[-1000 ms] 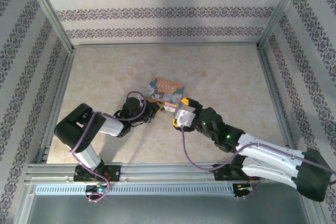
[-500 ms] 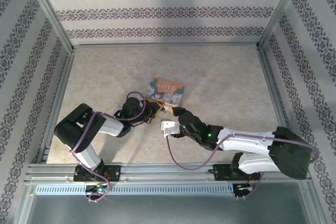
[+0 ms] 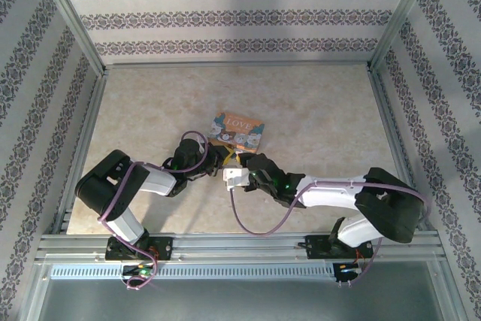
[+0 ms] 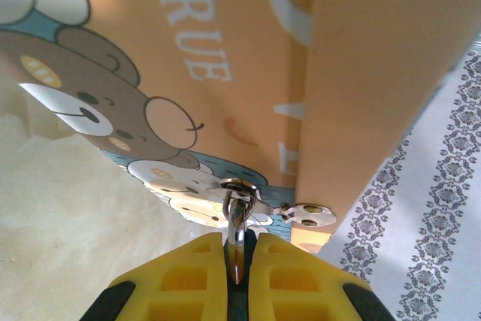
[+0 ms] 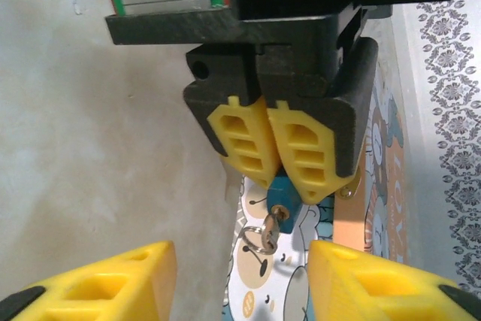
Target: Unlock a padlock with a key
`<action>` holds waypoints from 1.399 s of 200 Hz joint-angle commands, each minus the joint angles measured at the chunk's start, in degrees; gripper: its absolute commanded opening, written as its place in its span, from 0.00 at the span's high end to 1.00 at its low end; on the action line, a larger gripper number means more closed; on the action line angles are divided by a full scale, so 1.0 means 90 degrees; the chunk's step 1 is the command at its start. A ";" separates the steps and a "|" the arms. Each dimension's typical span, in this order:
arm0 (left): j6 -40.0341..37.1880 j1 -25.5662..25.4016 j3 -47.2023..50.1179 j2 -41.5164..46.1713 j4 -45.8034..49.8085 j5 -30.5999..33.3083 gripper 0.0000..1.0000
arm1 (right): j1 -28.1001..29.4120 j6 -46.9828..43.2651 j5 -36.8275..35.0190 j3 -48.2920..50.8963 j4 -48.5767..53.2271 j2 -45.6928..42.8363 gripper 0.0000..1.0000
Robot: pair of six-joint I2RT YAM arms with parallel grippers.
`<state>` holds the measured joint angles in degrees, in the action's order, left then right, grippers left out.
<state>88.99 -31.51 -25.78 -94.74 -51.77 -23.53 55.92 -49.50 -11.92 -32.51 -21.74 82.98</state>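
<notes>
The small blue padlock (image 5: 284, 192) hangs from the hasp (image 4: 308, 216) of an orange "LOVE" tin (image 3: 239, 129). My left gripper (image 5: 279, 178) is shut on the padlock's silvery shackle (image 4: 237, 219), which rises between the yellow fingers (image 4: 197, 276) into the hasp ring. A key (image 5: 270, 225) with a ring sits in the keyhole on the padlock's underside. My right gripper (image 5: 240, 249) is open and faces the key. The key lies just beyond the gap between its fingertips, touching neither. From above, the right gripper (image 3: 244, 163) meets the left gripper (image 3: 219, 157) at the tin's near edge.
The tin lies flat near the middle of the beige tabletop (image 3: 316, 110). Patterned walls and a metal frame (image 3: 83, 148) surround the table. The right arm's purple cable (image 3: 259, 223) loops low across the near side.
The right arm has dropped lower and swung its wrist left toward the padlock, and its jaws have narrowed. The left gripper has kept its hold in place.
</notes>
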 commanded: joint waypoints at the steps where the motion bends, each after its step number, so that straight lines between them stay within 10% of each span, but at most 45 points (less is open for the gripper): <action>1: 0.0088 -0.0093 -0.0143 0.0170 -0.0215 -0.0105 0.91 | -0.0104 -0.0034 0.0192 -0.0211 -0.0257 0.0163 0.56; 280: 0.0222 -0.0137 -0.0129 0.0080 -0.0359 -0.0038 0.91 | -0.0169 0.0348 -0.0480 -0.0129 -0.1384 0.0917 0.97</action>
<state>90.08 -31.53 -25.80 -94.74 -50.57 -21.10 54.15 -48.95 -13.93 -33.61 -29.89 90.50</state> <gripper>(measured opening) 0.090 0.052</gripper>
